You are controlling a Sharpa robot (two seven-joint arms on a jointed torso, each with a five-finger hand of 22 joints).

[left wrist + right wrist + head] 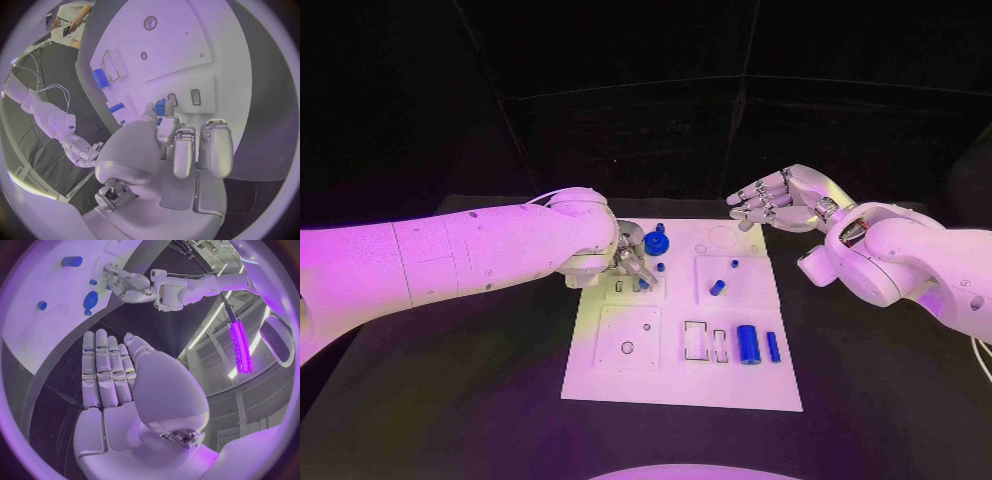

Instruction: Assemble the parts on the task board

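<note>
Left hand pinches small blue part over task board — lower straight, gently. Right hand empty, fingers extended — keep clear.

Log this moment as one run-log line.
left hand: pinching small blue part over white task board | right hand: open, beyond board's far edge

A: Quick, how many boards?
B: 1 flat white rectangular task board, on 1 black table.
A: Blue pcs?
B: 8, approx. 1 round blue disc at far left, 1 fat blue cylinder at near right, 1 slim blue rod just right of it, 1 short blue peg mid-board. Plus 4 tiny ones: 2 left blue studs, right blue stud, and a small blue bit in the left hand's fingers.
A: Hands?
B: 2 silver many-fingered ones: left hand and right hand.
</note>
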